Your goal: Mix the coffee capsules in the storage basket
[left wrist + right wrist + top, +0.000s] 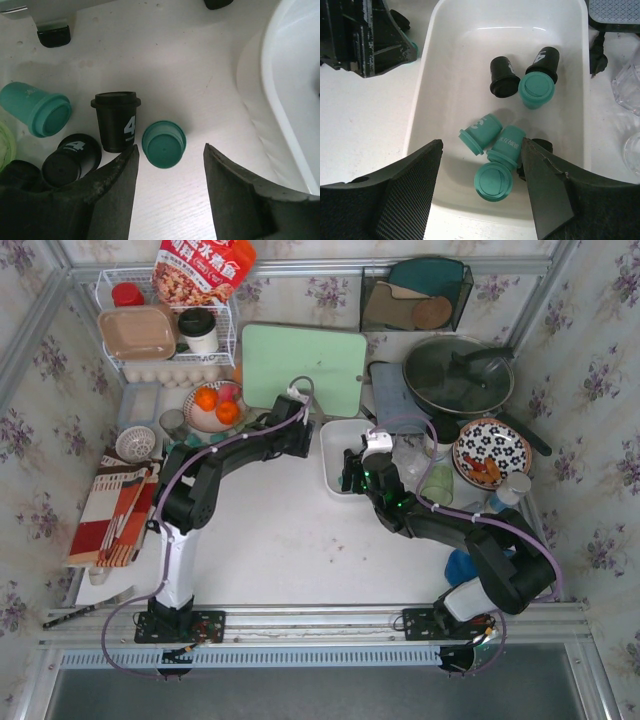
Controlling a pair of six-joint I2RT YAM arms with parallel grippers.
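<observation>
The white storage basket point(442, 75) point(330, 455) holds several capsules: teal ones point(493, 181) point(480, 132) point(536, 90) and black ones point(503, 76) point(546, 61). My right gripper point(481, 145) point(350, 472) is open, hovering over the basket's near end above the teal capsules. My left gripper point(170, 152) point(298, 430) is open above the table left of the basket point(295, 85); a teal capsule point(163, 144) lies just beyond its fingertips, beside a black capsule point(117, 120), another black one point(70, 160) and a teal one point(37, 108).
A green cutting board point(303, 367), a bowl of oranges point(215, 405), a white wire rack point(165, 330), a lidded pan point(458, 375), a patterned plate point(491, 450), glasses point(629, 85) and striped cloths point(115, 508) surround the work area.
</observation>
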